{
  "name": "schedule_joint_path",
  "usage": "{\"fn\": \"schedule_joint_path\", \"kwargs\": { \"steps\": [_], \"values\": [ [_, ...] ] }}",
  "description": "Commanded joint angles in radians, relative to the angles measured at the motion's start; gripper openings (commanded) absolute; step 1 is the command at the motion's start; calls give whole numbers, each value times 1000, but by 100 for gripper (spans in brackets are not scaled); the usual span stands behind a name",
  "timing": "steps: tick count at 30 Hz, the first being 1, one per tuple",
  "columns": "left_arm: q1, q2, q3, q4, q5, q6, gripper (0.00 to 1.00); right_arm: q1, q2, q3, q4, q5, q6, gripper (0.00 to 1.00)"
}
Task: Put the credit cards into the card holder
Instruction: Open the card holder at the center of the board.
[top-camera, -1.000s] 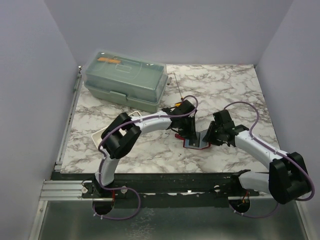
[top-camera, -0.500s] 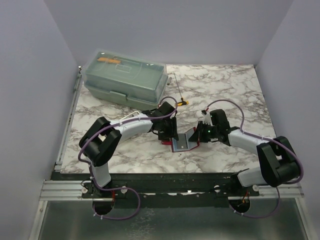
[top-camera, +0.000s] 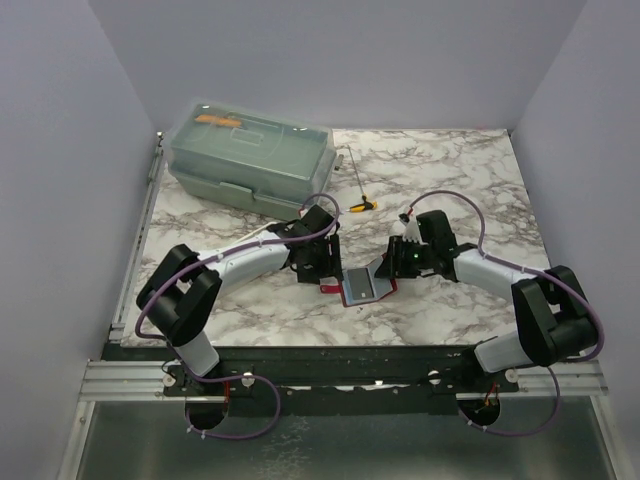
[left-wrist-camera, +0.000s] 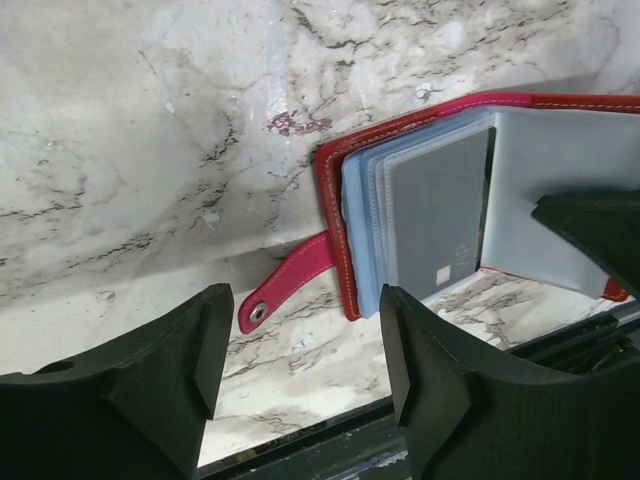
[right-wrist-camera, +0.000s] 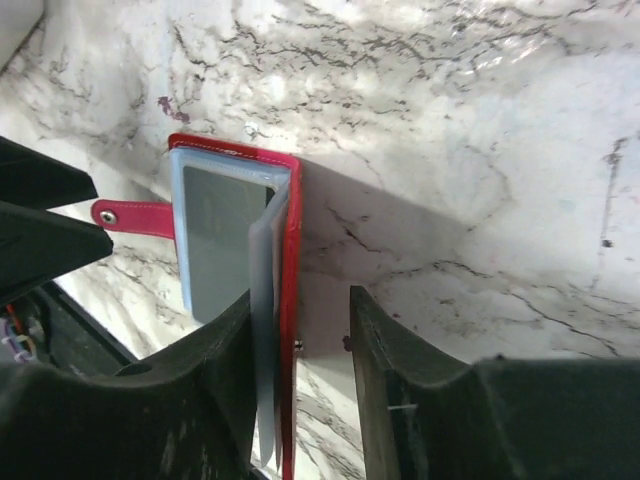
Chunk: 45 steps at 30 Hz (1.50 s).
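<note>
The red card holder (top-camera: 358, 290) lies open on the marble table between my two grippers. In the left wrist view its clear sleeves (left-wrist-camera: 375, 215) are fanned out and a dark blue-grey credit card (left-wrist-camera: 440, 215) sits in one of them; the snap strap (left-wrist-camera: 285, 293) points at my left gripper. I see no loose cards. My left gripper (left-wrist-camera: 305, 335) is open and empty, just left of the holder (top-camera: 322, 262). My right gripper (right-wrist-camera: 298, 320) is open, its jaws straddling the raised red cover (right-wrist-camera: 290, 300) and a sleeve, which lean on its left finger.
A pale green lidded box (top-camera: 250, 160) stands at the back left. A small tool with a yellow handle (top-camera: 362, 205) lies behind the grippers. The table's front edge and the dark rail (left-wrist-camera: 330, 445) are just below the holder.
The card holder has slid left. My left gripper has drawn back to the left, off the holder. My right gripper followed left and stays at the raised cover.
</note>
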Motion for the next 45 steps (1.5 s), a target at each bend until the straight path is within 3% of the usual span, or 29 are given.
{"fn": "schedule_joint_path", "kwargs": {
  "steps": [1, 8, 14, 18, 22, 25, 29, 34, 38, 45],
  "values": [
    [0, 20, -17, -18, 17, 10, 63, -1, 1, 56, -129, 96, -30, 45],
    [-1, 30, -27, -12, 48, 18, 53, 17, -28, 133, -281, 252, -49, 58],
    [0, 32, -35, -7, 54, 19, 27, 146, -47, 291, -477, 492, -25, 80],
    [0, 15, -33, -5, 63, 24, 15, 247, -51, 379, -563, 597, 2, 82],
    [0, -5, -24, -5, 69, 25, 5, 336, -35, 437, -582, 581, 21, 74],
    [0, -16, -16, -5, 74, 22, 0, 357, -26, 406, -483, 398, 16, 61],
    [2, -35, -4, -5, 77, 19, 0, 357, -8, 311, -295, 196, 75, 45],
    [2, -54, 3, -4, 90, 10, 0, 357, 51, 286, -212, 142, 89, 28],
    [2, -67, 14, -5, 97, 10, 0, 356, 87, 274, -180, 137, 81, 27],
    [2, -101, 31, -6, 101, 1, 0, 358, 107, 262, -244, 298, 68, 30]
  ]
}}
